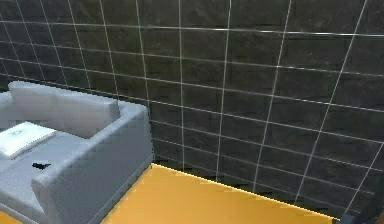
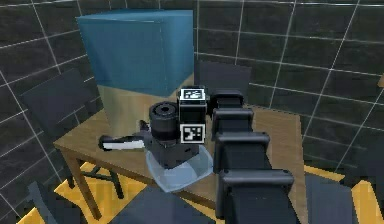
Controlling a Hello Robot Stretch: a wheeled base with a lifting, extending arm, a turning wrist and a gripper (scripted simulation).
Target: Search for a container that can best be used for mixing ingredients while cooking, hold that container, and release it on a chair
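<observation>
Pale grey rounded container sits low in the arm side view, at the near edge of the brown wooden table, right by the dark gripper. Whether it rests on the wood or hangs from the fingers I cannot tell, nor how those fingers are set. It looks thin-walled, light, rigid and smooth, so probably slippery; the rim seems the place to take it. Its far side is hidden behind the gripper's body, and the black square arm covers the table's right part. A big blue box stands behind. Dark chairs ring the table, and in the forward view a grey upholstered armchair is cut off at the left edge.
</observation>
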